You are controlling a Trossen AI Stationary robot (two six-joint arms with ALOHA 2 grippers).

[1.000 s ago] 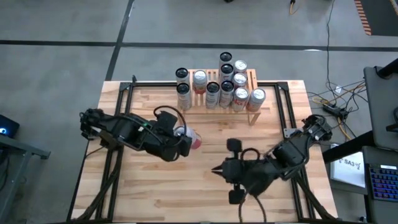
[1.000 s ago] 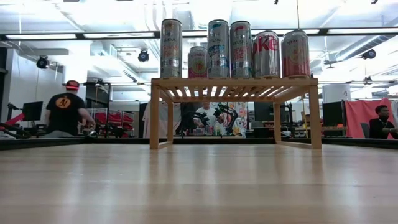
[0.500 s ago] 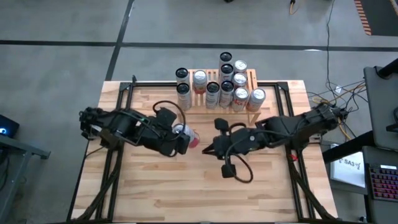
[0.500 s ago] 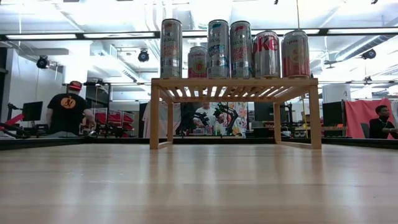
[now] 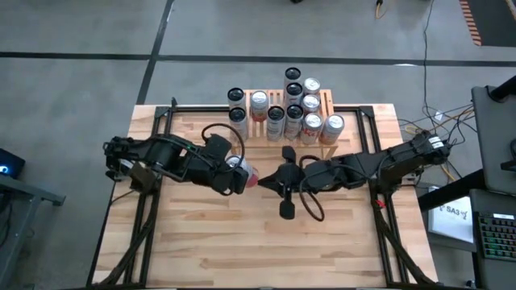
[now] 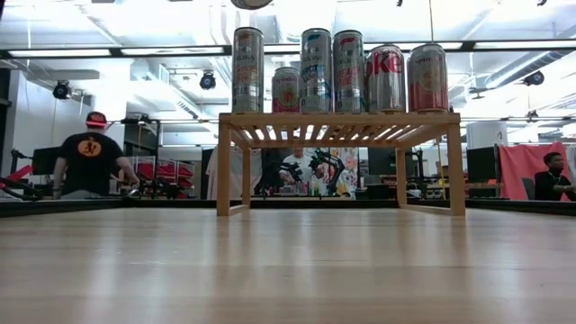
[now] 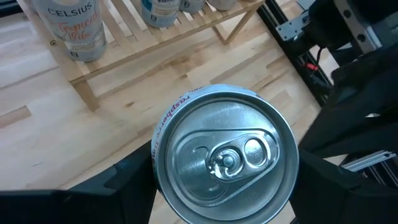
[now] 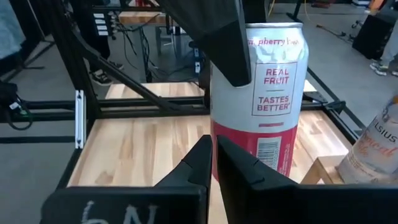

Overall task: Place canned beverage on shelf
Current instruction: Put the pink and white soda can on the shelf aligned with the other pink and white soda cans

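Item 1, can (image 5: 244, 172): white/red, upright, clamped in left gripper (image 5: 236, 174), above table (image 5: 193, 242), in front of shelf (image 5: 326, 103); you see it carried nearer shelf than 1 s ago.
Item 2, right gripper (image 5: 260, 183): jaws together, empty, tip just beside can; swung in from table's near-right.
Item 3, shelf cans (image 5: 283, 114): unchanged.

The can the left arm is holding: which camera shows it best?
The right wrist view: the can shows side-on with readable label, gripped by the left gripper. The left wrist view shows only its lid, the high view a small glimpse, the low view just its bottom.
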